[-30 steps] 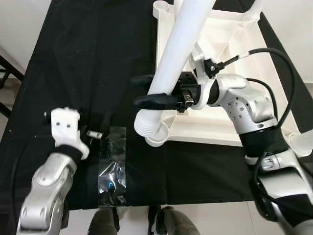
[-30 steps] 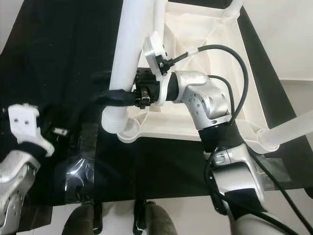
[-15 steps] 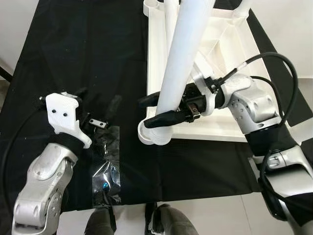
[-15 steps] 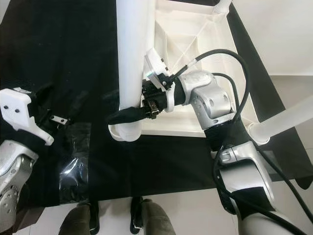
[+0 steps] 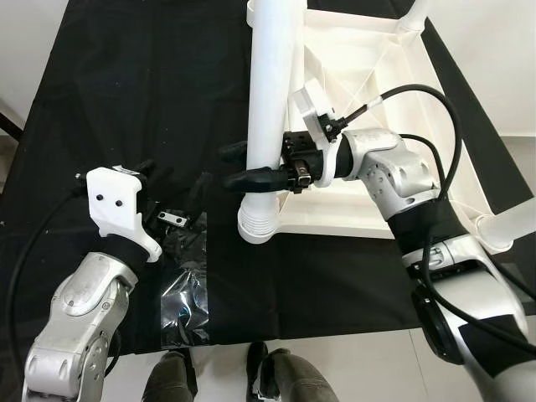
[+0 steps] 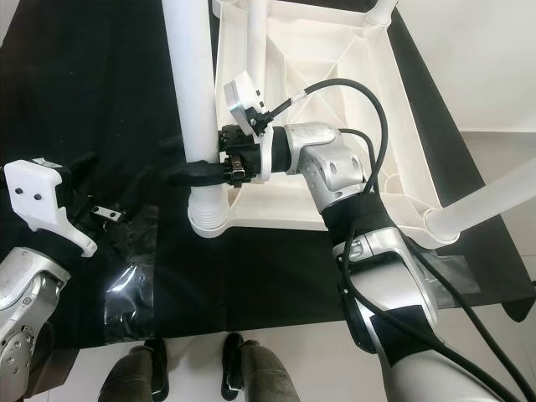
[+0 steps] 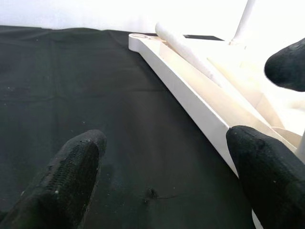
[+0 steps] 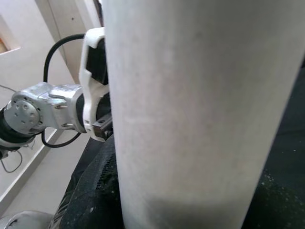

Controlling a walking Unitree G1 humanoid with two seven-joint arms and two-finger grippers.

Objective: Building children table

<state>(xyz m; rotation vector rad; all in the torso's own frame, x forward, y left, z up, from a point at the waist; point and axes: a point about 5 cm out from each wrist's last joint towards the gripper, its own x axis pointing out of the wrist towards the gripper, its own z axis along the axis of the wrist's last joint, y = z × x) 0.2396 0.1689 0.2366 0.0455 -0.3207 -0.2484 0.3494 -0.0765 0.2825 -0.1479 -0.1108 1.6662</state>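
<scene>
Right gripper (image 5: 243, 166): your two black fingers are clamped round the white table leg (image 5: 270, 92), one on each side, low on the tube just above its ribbed end.
Table leg: you hold it close to upright; its ribbed end sits on the near left corner socket of the tabletop (image 5: 394, 109). In the right wrist view the tube (image 8: 200, 109) is right against the camera.
Tabletop: white, lying upside down on the black cloth (image 5: 142, 84), ribs facing up. Another leg stands at its far right corner, and one (image 6: 486, 205) juts out at the near right corner.
Left gripper (image 7: 164, 176): your fingers (image 7: 71, 167) are spread apart with nothing between them, low over the cloth, just beside the tabletop's left edge (image 7: 190, 93).
Plastic bag (image 5: 186, 293): clear, crumpled, lies on the cloth near your left wrist.
Floor: a person's feet (image 5: 276, 385) show at the cloth's near edge.
</scene>
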